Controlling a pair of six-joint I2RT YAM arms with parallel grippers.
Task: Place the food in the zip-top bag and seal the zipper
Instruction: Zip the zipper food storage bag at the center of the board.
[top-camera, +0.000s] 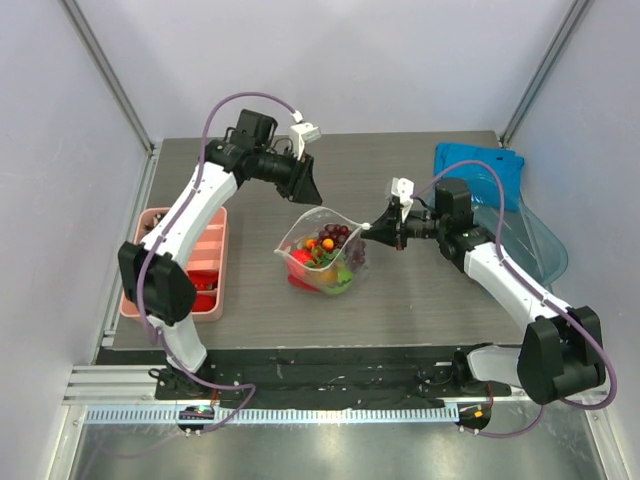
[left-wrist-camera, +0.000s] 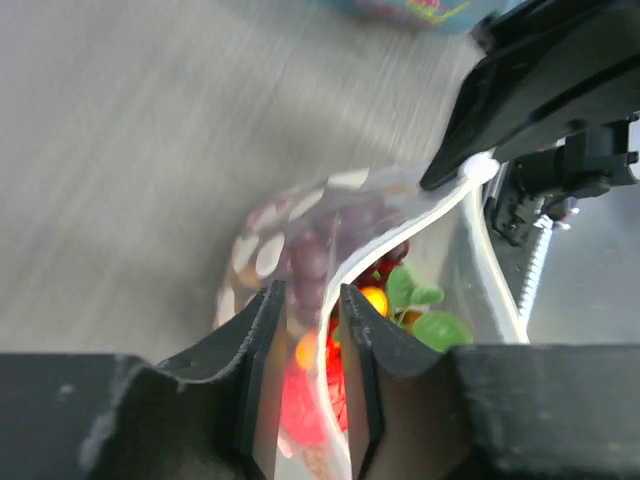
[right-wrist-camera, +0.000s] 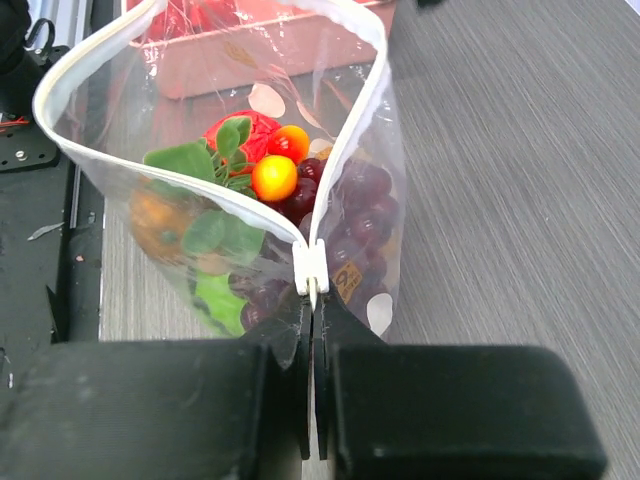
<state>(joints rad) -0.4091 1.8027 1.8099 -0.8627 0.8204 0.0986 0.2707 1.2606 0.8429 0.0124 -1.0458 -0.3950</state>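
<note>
Hands: right hand (right-wrist-camera: 312, 318) is clamped shut on the zipper (right-wrist-camera: 311, 268) end at the right corner of the zip-top bag (right-wrist-camera: 378, 250). The left hand (left-wrist-camera: 308, 292) is narrowly parted, with the bag's far rim close by, not pinched.

Food (right-wrist-camera: 272, 178): lodged inside the bag, which stands mid-surface (top-camera: 420, 290) with its mouth gaping.

Sealing, advised: rim to be pinched flat, then run toward the held corner with the strips aligned.

Room: open in front of and behind the bag. A pink tray (top-camera: 190, 265) is set well left of it and a tub (top-camera: 530, 235) to its right.

L arm (top-camera: 190, 215) reaches fwd, L jaws slightly apart; R arm (top-camera: 505, 277) angled inward, R jaws shut.
</note>
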